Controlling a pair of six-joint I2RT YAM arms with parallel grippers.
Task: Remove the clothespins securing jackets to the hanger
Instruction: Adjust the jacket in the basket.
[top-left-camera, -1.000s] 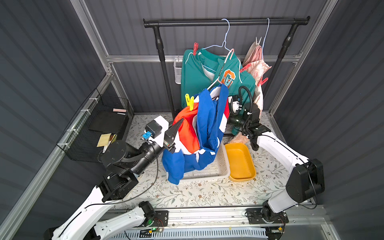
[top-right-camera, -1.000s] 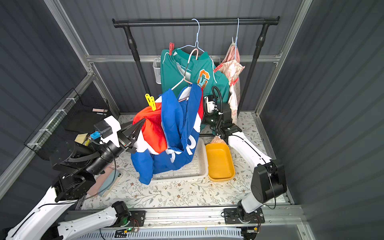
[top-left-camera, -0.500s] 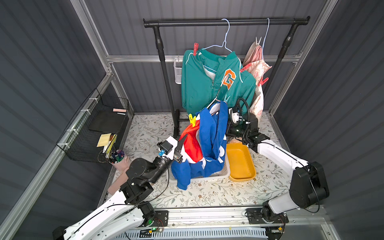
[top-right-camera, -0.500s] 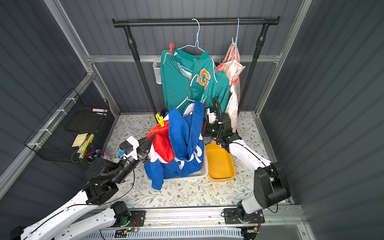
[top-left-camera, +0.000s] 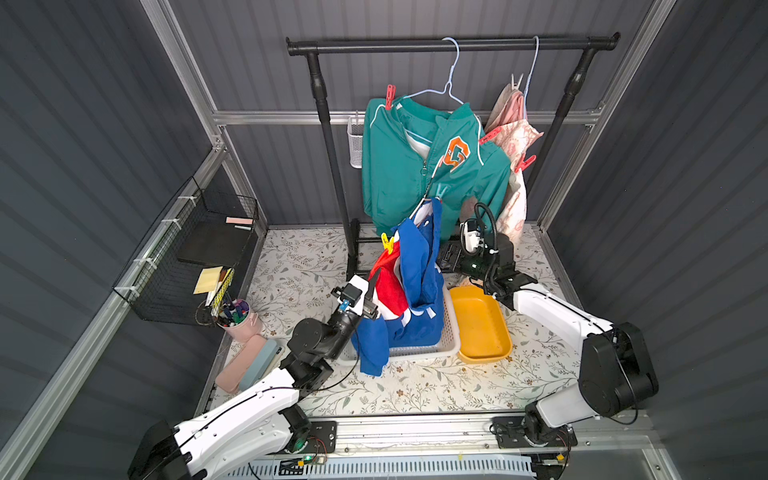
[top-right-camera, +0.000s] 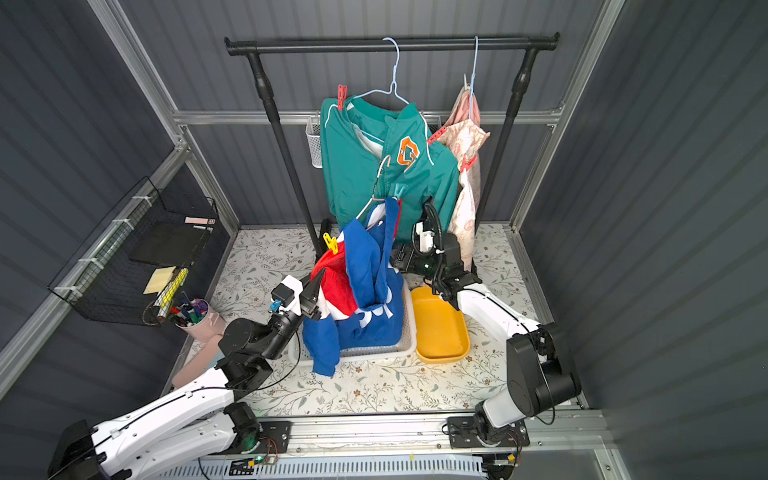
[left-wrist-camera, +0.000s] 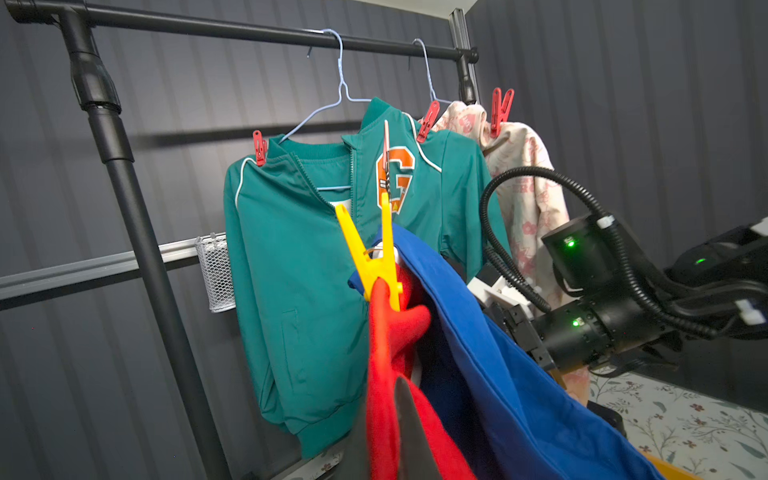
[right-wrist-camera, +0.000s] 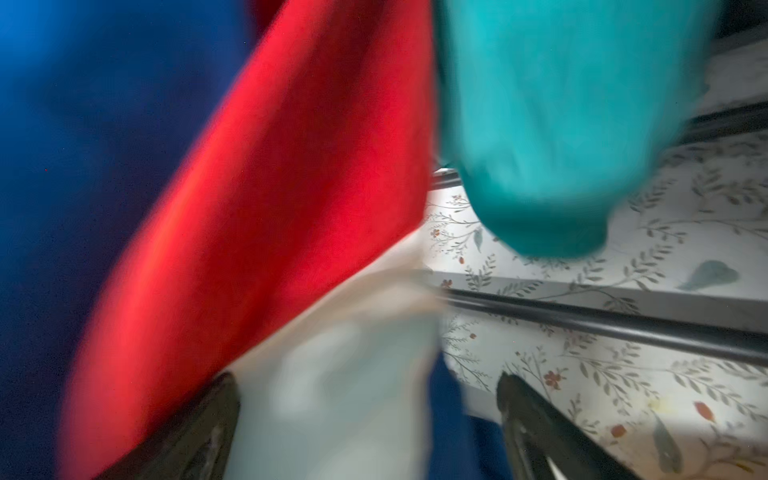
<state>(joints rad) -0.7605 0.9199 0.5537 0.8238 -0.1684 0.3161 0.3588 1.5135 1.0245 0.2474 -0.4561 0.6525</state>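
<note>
The blue jacket (top-left-camera: 419, 266) with red and white panels droops off the rail onto the white basket (top-left-camera: 451, 332). A yellow clothespin (left-wrist-camera: 374, 257) and a teal clothespin (top-left-camera: 440, 192) still pin it to its pale hanger (top-right-camera: 376, 183). My left gripper (top-left-camera: 371, 291) is shut on its red panel (left-wrist-camera: 386, 374). My right gripper (right-wrist-camera: 365, 415) is open right beside the jacket, with blurred white and blue cloth between its fingers. The teal jacket (top-left-camera: 399, 174) hangs with red clothespins (top-left-camera: 390, 96) (top-left-camera: 490, 135). The cream jacket (top-left-camera: 515, 137) carries a red clothespin (top-left-camera: 524, 162) and a whitish clothespin (top-left-camera: 516, 80).
A yellow tray (top-left-camera: 478, 328) sits right of the basket. The black rail's post (top-left-camera: 332, 166) and a small mesh cup (top-left-camera: 355, 141) stand behind. A wire shelf (top-left-camera: 187, 257), a pink pen cup (top-left-camera: 239, 320) and flat cases (top-left-camera: 249, 365) lie at the left.
My left arm has dropped low and moved a little to the right, bringing the blue jacket down onto the basket. The right gripper has sunk a little beside it.
</note>
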